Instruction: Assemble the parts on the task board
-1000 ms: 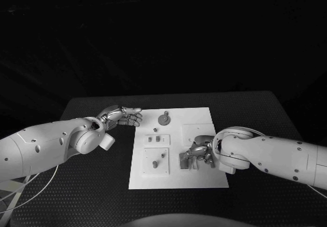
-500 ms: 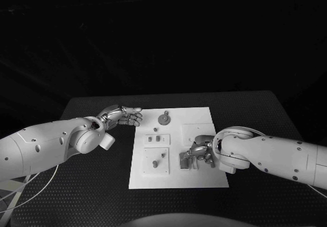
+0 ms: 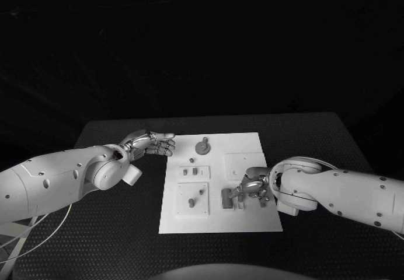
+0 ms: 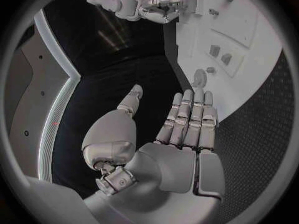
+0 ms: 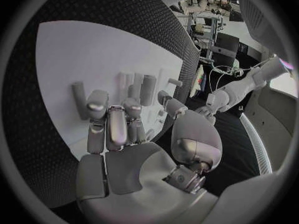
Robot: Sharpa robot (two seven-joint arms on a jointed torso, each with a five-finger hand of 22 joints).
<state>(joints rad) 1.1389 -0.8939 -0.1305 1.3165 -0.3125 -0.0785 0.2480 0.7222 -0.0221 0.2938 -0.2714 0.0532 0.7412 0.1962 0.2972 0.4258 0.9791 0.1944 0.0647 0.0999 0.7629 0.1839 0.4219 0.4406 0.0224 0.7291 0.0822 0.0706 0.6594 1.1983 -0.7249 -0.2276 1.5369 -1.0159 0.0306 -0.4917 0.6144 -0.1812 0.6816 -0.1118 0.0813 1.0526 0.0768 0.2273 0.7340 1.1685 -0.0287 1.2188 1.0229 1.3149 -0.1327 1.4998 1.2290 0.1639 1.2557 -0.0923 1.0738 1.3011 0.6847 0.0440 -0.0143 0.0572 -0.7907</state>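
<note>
While my left hand (image 3: pixel 150 143) waits spread and empty beside the task board (image 3: pixel 253 224), my right hand (image 3: pixel 253 188), curled over loose parts (image 3: pixel 229 198), grips nothing visible, so assembly looks barely begun.

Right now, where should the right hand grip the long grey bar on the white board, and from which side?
Probably at its middle, pinching across the two long sides, coming down from above. The long grey bar looks narrow and lies flat on the white board, with bare board along both sides. The right hand is beside it.
</note>
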